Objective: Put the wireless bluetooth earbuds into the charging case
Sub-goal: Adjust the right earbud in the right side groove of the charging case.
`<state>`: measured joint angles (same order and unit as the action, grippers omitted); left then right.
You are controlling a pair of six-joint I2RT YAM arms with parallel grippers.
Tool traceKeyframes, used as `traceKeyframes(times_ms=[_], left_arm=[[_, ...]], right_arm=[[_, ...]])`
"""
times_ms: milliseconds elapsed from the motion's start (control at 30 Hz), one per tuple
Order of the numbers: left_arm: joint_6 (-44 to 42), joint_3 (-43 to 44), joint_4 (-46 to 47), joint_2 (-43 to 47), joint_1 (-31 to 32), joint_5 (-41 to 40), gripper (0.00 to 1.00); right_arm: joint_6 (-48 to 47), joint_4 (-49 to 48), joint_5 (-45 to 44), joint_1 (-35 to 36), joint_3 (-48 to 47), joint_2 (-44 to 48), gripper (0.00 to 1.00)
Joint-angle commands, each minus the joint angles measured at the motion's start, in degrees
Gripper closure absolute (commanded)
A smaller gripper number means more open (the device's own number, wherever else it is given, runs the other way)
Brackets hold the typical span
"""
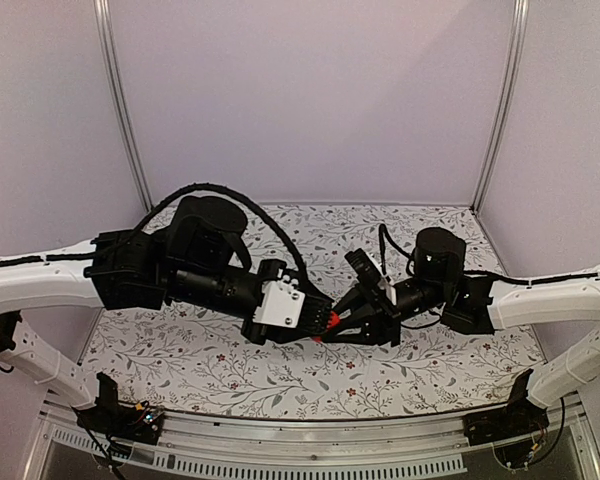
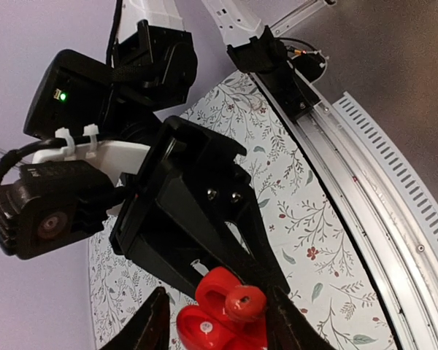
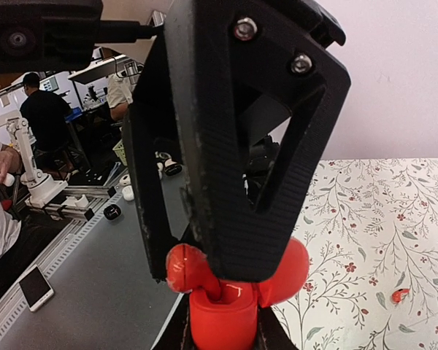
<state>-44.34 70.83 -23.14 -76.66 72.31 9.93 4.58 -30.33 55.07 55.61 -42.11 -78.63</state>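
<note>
Red glossy charging case (image 2: 193,329) sits clamped in the left gripper (image 2: 223,328) above the table. The right gripper (image 3: 223,335) pinches a small red earbud (image 3: 220,315) narrowly at its mouth, apparently unseated. A second red earbud (image 3: 399,295) waits on the floral cloth (image 3: 365,219).

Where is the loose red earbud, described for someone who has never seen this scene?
In the right wrist view, start at the floral tablecloth filling the right side. Near its lower right edge lies the red earbud, alone on the cloth. Unlike the much larger red charging case held at bottom centre, it is tiny and untouched.
</note>
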Motion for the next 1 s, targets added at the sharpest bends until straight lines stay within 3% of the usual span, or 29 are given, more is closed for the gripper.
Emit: traceKeyframes(times_ms=[0,967], left_arm=[[1.4,0.2,2.5,-0.7,-0.2,0.0,0.56],[4.9,-2.6,5.9,0.8,-2.0,-0.3,0.57]], right_arm=[[-1.5,1.2,-0.8,0.9,-2.3,-0.4,1.0],[-2.0,0.2,-2.2,1.7,-2.0,2.5,1.0]])
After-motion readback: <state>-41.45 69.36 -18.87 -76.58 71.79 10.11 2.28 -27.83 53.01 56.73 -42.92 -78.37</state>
